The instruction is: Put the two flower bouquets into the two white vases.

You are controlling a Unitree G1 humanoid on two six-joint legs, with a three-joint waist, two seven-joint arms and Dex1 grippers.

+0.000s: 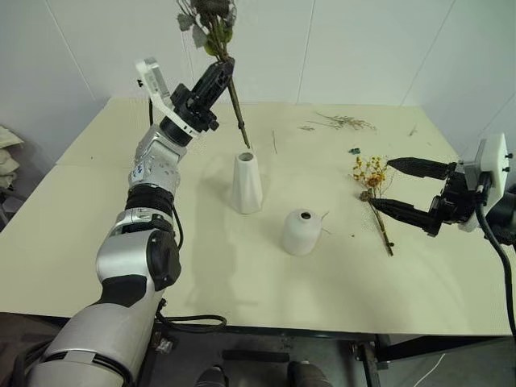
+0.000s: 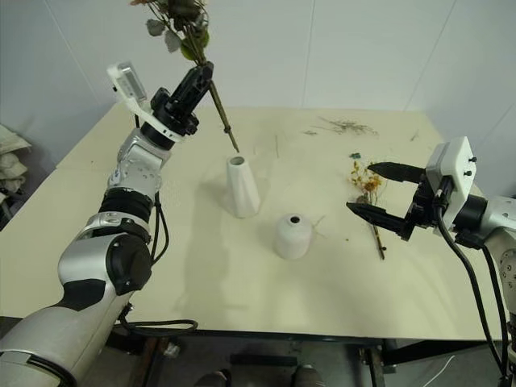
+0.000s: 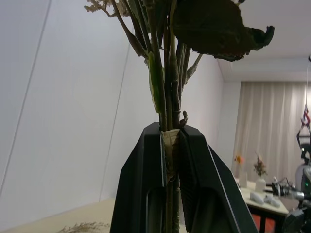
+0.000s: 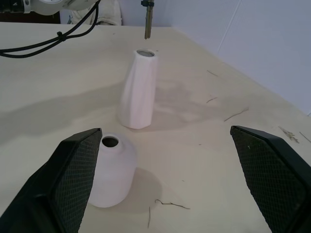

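The left pincer (image 1: 222, 74) was clamped on the stems of the rose bouquet with green leaves (image 1: 211, 20), whose tips hung just above the tall tapered white ceramic vase (image 1: 246, 183). At right, the right pincer (image 1: 385, 184) gaped wide, empty, near the thin yellow-orange blossom spray (image 1: 371, 173) lying on the cream surface (image 1: 97, 218), right of the short domed white vase (image 1: 301, 232).

Rose bouquet (image 1: 216, 32) above tall vase (image 1: 246, 183)

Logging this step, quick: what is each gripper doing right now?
Left gripper: shut on the rose bouquet, stem end above the tall vase.
Right gripper: open, holding nothing, by the yellow spray.
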